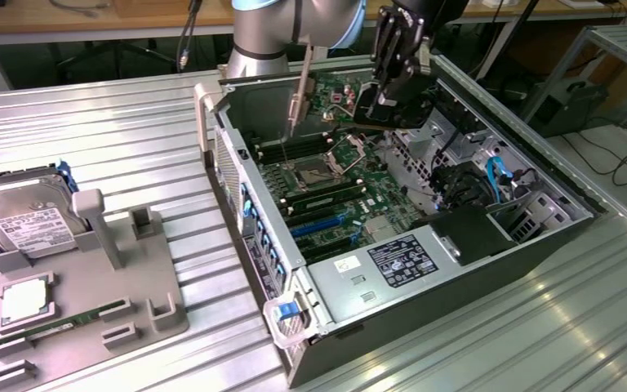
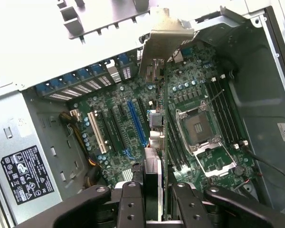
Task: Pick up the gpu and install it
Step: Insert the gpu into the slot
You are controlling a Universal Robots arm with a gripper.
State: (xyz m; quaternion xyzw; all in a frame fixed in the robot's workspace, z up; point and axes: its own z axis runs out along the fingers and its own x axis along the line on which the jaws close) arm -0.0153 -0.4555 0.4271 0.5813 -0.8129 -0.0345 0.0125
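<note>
My gripper (image 1: 392, 100) is shut on the gpu (image 1: 335, 91), a green circuit card held above the far end of the open computer case (image 1: 232, 171). The card's silver end bracket (image 1: 300, 94) hangs down over the motherboard (image 1: 346, 192). In the wrist view the gpu (image 2: 164, 109) is edge-on, thin and dark, between the black fingers (image 2: 133, 204) of my gripper (image 2: 156, 202). Its bracket (image 2: 165, 42) is close to the case's rear wall. The card hovers beside the blue slot (image 2: 137, 126), above the board and apart from it.
A grey parts stand (image 1: 85, 278) on the exterior view's left holds a hard drive (image 1: 25, 216), a processor (image 1: 25, 298) and a memory stick (image 1: 63, 322). Inside the case are memory modules (image 1: 330, 196), blue cables (image 1: 499, 175) and the labelled power supply (image 1: 401, 261).
</note>
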